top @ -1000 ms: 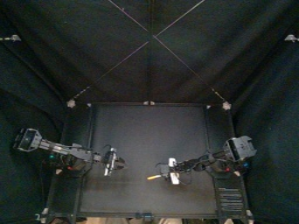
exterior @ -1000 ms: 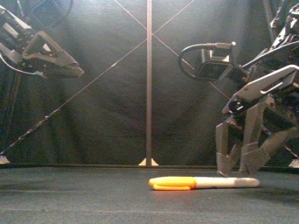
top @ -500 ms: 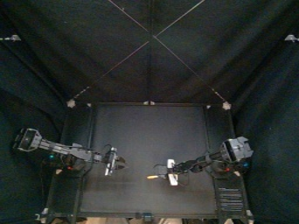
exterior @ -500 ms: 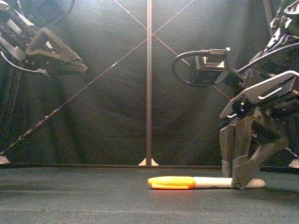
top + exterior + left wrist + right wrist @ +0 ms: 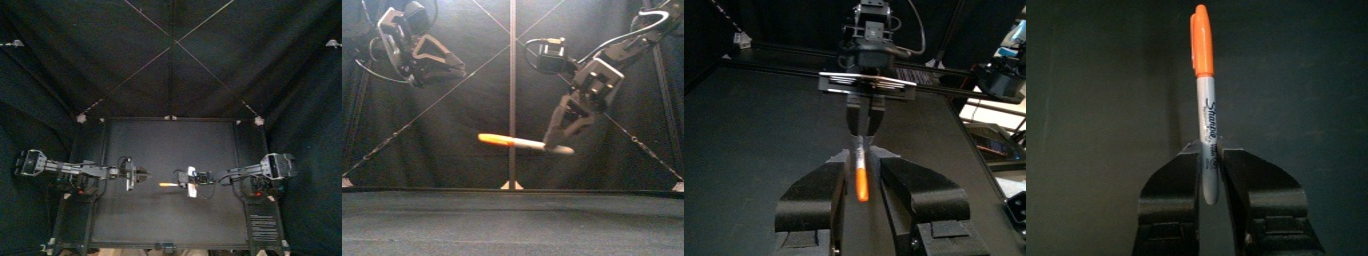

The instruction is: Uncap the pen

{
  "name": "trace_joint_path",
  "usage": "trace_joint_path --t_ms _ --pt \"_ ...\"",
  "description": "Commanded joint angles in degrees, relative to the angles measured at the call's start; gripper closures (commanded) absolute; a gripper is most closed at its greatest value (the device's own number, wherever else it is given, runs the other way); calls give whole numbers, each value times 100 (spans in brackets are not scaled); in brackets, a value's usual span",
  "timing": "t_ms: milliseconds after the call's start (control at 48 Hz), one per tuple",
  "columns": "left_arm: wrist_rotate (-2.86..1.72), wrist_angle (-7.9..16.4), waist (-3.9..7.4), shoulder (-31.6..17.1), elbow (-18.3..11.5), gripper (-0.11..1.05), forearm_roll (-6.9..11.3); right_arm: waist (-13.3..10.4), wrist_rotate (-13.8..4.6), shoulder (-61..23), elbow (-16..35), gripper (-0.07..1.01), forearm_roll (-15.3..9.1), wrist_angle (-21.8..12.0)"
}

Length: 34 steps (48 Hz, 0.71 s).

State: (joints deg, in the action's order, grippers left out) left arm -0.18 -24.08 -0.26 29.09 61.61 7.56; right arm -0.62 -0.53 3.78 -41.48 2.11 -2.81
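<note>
1. the left end effector [image 5: 128,173] hangs over the left half of the black counter [image 5: 160,140], jaws part open and touching nothing.
2. the grey marker pen with an orange cap [image 5: 523,144] is in the air over the counter's middle, nearly level. its cap is on and points at the left end effector, apart from it.
3. the right end effector [image 5: 1209,156] is clamped narrow on the pen's grey barrel end.
</note>
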Motion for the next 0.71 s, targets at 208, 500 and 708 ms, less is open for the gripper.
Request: trace_joint_path --t_ms 208,500,708 --pt "-18 -114 -53 -272 -264 13 79 -448 18 264 501 46 -448 422" --pt "-18 -114 18 -536 -378 0 527 -457 18 281 571 46 -563 571" --pt "0 -62 62 -563 -352 0 1160 -439 62 325 580 46 -580 756"
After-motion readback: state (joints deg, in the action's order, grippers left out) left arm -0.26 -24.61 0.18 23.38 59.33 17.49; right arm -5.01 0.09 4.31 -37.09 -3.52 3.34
